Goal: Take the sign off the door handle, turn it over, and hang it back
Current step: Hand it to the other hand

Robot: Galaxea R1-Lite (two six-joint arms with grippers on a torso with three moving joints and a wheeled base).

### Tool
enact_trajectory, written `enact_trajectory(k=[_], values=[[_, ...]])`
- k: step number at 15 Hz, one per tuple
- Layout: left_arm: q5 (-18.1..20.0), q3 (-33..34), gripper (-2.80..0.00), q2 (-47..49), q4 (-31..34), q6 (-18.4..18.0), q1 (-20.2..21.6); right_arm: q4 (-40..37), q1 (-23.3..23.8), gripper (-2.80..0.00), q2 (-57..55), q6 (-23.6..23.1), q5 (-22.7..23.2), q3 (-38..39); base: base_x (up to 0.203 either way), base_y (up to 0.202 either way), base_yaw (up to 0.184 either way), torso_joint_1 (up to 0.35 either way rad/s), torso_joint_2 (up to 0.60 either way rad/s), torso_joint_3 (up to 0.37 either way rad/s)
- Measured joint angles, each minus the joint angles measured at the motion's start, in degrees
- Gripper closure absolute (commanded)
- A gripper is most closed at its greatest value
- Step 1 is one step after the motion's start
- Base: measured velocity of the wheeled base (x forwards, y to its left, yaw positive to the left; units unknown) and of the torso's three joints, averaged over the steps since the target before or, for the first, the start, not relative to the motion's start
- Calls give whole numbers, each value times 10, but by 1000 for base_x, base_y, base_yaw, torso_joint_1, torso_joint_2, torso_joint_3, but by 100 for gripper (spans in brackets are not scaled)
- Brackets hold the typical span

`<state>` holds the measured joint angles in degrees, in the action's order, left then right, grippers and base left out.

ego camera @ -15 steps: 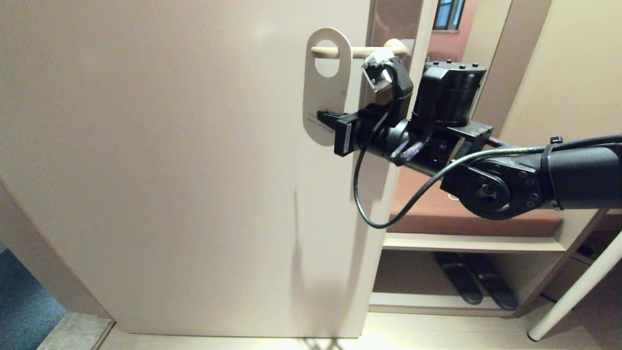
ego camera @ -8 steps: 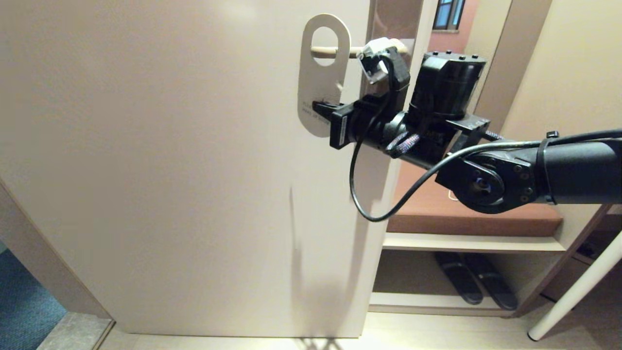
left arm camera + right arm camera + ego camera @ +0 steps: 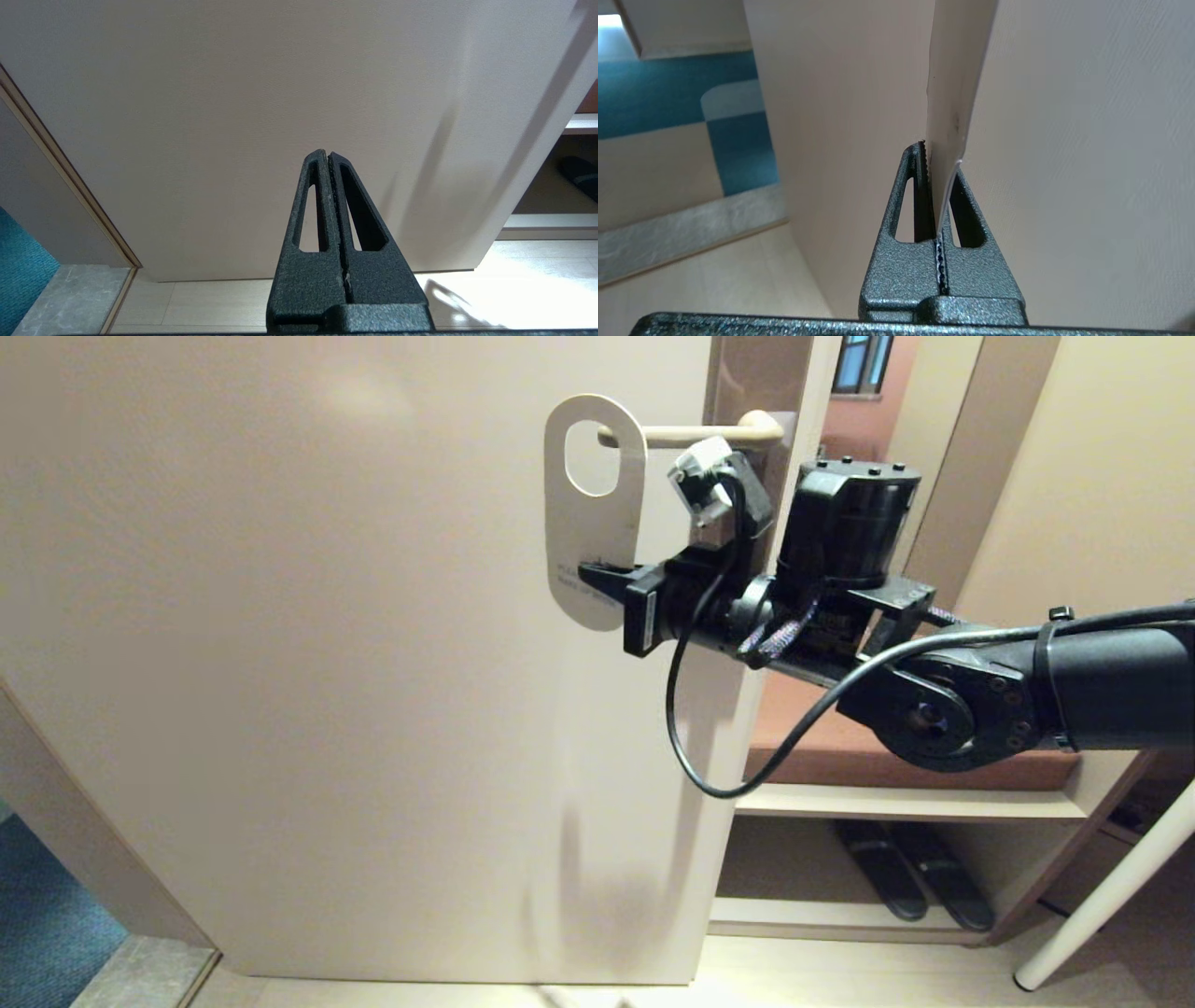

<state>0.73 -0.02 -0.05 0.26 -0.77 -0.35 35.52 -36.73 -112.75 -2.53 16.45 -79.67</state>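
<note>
The white sign (image 3: 596, 537) shows its printed white side in the head view. My right gripper (image 3: 590, 575) is shut on its lower part. The sign is held level with the beige door handle (image 3: 695, 432), shifted toward the handle's free end. Only the handle's tip shows at the right edge of the oval hole. In the right wrist view the sign (image 3: 957, 70) runs edge-on out of the shut right gripper (image 3: 938, 154), close to the door. My left gripper (image 3: 328, 154) is shut and empty, low before the door, out of the head view.
The beige door (image 3: 327, 663) fills the left and middle. Right of its edge is a wooden shelf (image 3: 906, 803) with dark slippers (image 3: 910, 877) below. A white slanted pole (image 3: 1111, 896) stands at the lower right. Blue carpet (image 3: 37, 905) lies at the lower left.
The right gripper lifted the sign on the handle, then carried it left and slightly down. The handle went from the hole's middle to just its tip at the hole's right edge.
</note>
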Motion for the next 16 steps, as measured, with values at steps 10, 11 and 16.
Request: enact_trajectory(k=[10,11,16], values=[[0,0,0,0,0,0,0,-50,25,0,179,-9,-18,192,0,0,0,0,0,0],[0,0,0,0,0,0,0,-53,30,0,197,-18,-42,210,0,0,0,0,0,0],[0,0,0,0,0,0,0,-55,52,0,259,-58,-172,266,0,0,0,0,0,0]])
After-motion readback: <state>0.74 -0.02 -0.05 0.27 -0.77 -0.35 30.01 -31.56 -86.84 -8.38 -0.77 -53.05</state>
